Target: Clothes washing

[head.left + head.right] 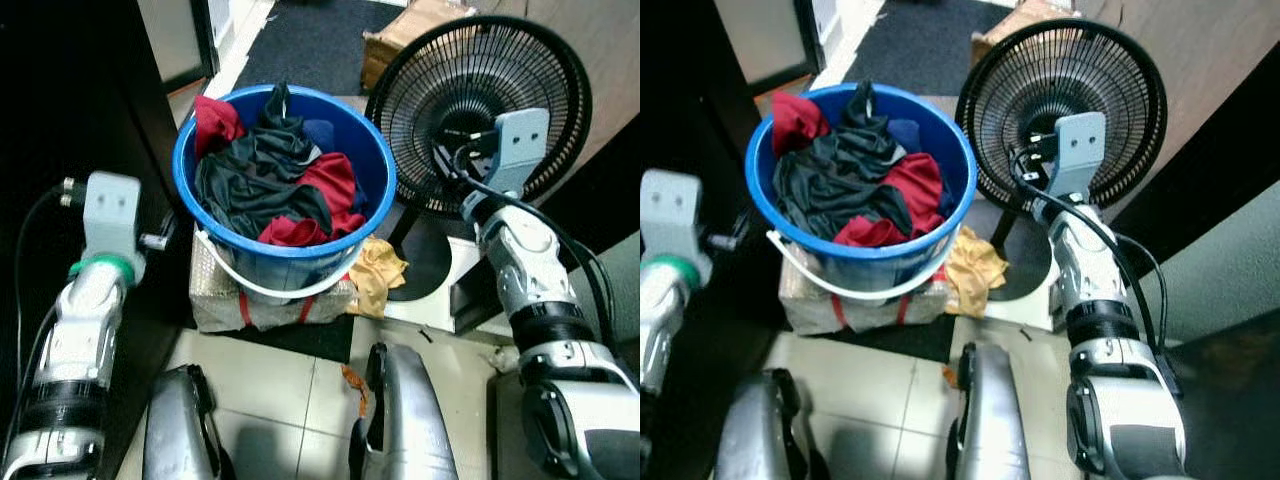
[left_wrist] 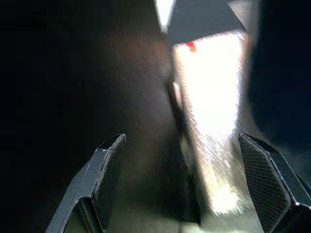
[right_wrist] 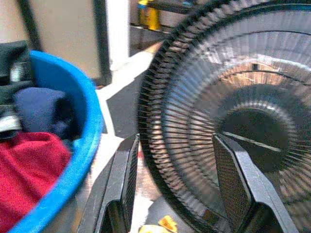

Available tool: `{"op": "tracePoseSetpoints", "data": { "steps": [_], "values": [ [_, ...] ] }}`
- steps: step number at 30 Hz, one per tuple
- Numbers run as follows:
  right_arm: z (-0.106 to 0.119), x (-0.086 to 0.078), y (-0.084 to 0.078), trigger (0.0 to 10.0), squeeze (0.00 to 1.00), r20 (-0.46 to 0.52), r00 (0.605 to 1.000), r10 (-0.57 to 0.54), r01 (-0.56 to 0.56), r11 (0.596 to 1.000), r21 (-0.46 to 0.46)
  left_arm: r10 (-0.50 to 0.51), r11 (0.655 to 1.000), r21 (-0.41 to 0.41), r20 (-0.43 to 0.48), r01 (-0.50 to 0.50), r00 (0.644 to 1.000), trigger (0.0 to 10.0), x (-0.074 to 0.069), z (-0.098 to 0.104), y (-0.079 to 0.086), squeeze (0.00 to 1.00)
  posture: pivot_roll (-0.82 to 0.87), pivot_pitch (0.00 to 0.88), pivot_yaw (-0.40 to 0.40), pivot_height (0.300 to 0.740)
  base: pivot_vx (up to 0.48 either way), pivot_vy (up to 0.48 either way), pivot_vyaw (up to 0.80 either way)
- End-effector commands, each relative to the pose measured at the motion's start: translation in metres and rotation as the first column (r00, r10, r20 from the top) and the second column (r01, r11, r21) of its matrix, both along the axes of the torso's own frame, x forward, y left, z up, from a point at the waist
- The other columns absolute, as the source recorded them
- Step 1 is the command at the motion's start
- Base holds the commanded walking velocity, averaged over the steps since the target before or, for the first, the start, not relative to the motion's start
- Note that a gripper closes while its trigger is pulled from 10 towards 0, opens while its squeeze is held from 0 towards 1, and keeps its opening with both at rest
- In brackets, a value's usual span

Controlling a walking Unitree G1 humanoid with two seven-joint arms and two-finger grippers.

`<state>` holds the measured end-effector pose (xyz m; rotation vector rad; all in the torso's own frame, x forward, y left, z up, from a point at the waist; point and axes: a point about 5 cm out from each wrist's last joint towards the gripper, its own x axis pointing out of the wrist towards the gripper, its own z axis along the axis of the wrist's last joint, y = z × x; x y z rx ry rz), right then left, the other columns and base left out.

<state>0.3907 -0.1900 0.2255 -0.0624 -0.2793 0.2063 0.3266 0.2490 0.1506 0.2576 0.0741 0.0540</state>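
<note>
Fan: a black floor fan (image 1: 478,110) with a round wire grille stands directly ahead of the right gripper, its rim just beyond the fingertips.
Bucket: a blue bucket (image 1: 372,150) with a white handle sits between the two arms, ahead of both, raised on a wrapped box (image 1: 215,295); it lies to the left of the right gripper and just beside the fan.
Clothes: red, dark grey and navy clothes (image 1: 265,175) are heaped inside the bucket, filling it to the rim.
Right gripper: the right gripper (image 3: 175,187) is held up level with the fan grille, fingers spread apart and holding nothing, the bucket's blue wall close at its side.
Left gripper: the left gripper (image 2: 187,187) points into a dark, blurred space left of the bucket, fingers spread wide, nothing between them.
Cloth: a yellow cloth (image 1: 378,270) lies crumpled on the floor below the right gripper, touching the box at the bucket's foot.
</note>
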Motion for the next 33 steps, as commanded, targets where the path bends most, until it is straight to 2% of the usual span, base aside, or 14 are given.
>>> {"op": "tracePoseSetpoints", "data": {
  "steps": [1,3,6,8,9,10,16,19,20,21,22,23,25,33],
  "values": [
    [-0.006,-0.002,-0.003,10.0,0.00,-0.021,1.000,-0.008,0.008,1.000,0.010,-0.059,0.998,-0.009,-0.050,0.059,0.997,10.0,-0.004,-0.012,-0.011,0.00,0.01,0.170,-0.017,0.440,0.000,0.000,0.00],
    [-0.006,-0.003,-0.003,10.0,0.00,-0.018,1.000,-0.006,0.006,1.000,0.008,-0.104,0.994,-0.037,-0.085,0.102,0.991,10.0,-0.011,-0.026,-0.027,0.00,0.01,0.162,-0.015,0.440,0.000,0.000,0.00],
    [-0.006,-0.003,-0.003,10.0,0.00,-0.017,1.000,-0.004,0.005,1.000,0.008,-0.101,0.994,-0.045,-0.091,0.098,0.991,10.0,-0.012,-0.029,-0.031,0.00,0.01,0.161,-0.015,0.440,0.000,0.000,0.00],
    [-0.006,-0.004,-0.002,10.0,0.00,-0.013,1.000,0.001,0.000,1.000,0.008,-0.046,0.997,0.050,-0.088,0.050,0.995,10.0,-0.010,-0.032,-0.025,0.00,0.01,0.156,-0.016,0.440,0.000,0.000,0.00],
    [-0.006,-0.004,-0.002,10.0,0.00,-0.013,1.000,0.001,0.000,1.000,0.008,-0.046,0.997,0.050,-0.088,0.050,0.995,10.0,-0.010,-0.032,-0.025,0.00,0.01,0.156,-0.016,0.440,0.000,0.000,0.00],
    [-0.005,-0.005,-0.002,10.0,0.00,-0.011,1.000,0.003,-0.002,1.000,0.008,-0.023,0.994,0.104,-0.068,0.030,0.997,10.0,-0.008,-0.029,-0.020,0.00,0.01,0.153,-0.016,0.440,0.000,0.000,0.00],
    [-0.003,-0.005,-0.001,10.0,0.00,-0.002,1.000,0.007,-0.007,1.000,0.013,0.025,0.994,0.111,-0.010,-0.024,1.000,10.0,0.001,-0.011,-0.007,0.00,0.01,0.142,-0.009,0.440,0.000,0.000,0.00],
    [-0.003,-0.006,0.000,10.0,0.00,0.003,1.000,0.011,-0.011,1.000,0.015,-0.030,0.999,0.035,-0.001,0.030,1.000,10.0,-0.002,-0.004,-0.007,0.00,0.01,0.145,-0.009,0.440,0.000,0.000,0.00],
    [-0.003,-0.006,0.000,10.0,0.00,0.003,1.000,0.011,-0.011,1.000,0.015,-0.030,0.999,0.035,-0.001,0.030,1.000,10.0,-0.002,-0.004,-0.007,0.00,0.01,0.145,-0.009,0.440,0.000,0.000,0.00],
    [-0.003,-0.007,0.000,10.0,0.00,0.004,1.000,0.012,-0.012,1.000,0.014,-0.095,0.995,-0.044,-0.002,0.094,0.996,10.0,-0.007,-0.001,-0.012,0.00,0.01,0.147,-0.008,0.440,0.000,0.000,0.00],
    [-0.003,-0.007,0.000,10.0,0.00,0.004,1.000,0.012,-0.012,1.000,0.014,-0.095,0.995,-0.044,-0.002,0.094,0.996,10.0,-0.007,-0.001,-0.012,0.00,0.01,0.147,-0.008,0.440,0.000,0.000,0.00],
    [-0.003,-0.007,0.000,10.0,0.00,0.004,1.000,0.014,-0.014,1.000,0.013,-0.160,0.981,-0.106,0.008,0.160,0.987,10.0,-0.016,0.003,-0.019,0.00,0.01,0.150,-0.005,0.440,0.000,0.000,0.00],
    [-0.004,-0.009,0.001,10.0,0.00,0.004,1.000,0.018,-0.018,1.000,0.012,-0.221,0.961,-0.161,0.036,0.224,0.975,10.0,-0.029,0.011,-0.030,0.00,0.01,0.152,-0.003,0.440,0.000,0.000,0.00],
    [-0.004,-0.011,0.005,10.0,0.00,0.009,1.000,0.030,-0.030,0.999,0.012,-0.237,0.963,-0.118,0.060,0.243,0.970,10.0,-0.050,0.019,-0.036,0.00,0.02,0.156,0.001,0.440,0.000,0.000,0.00]
  ]
}}
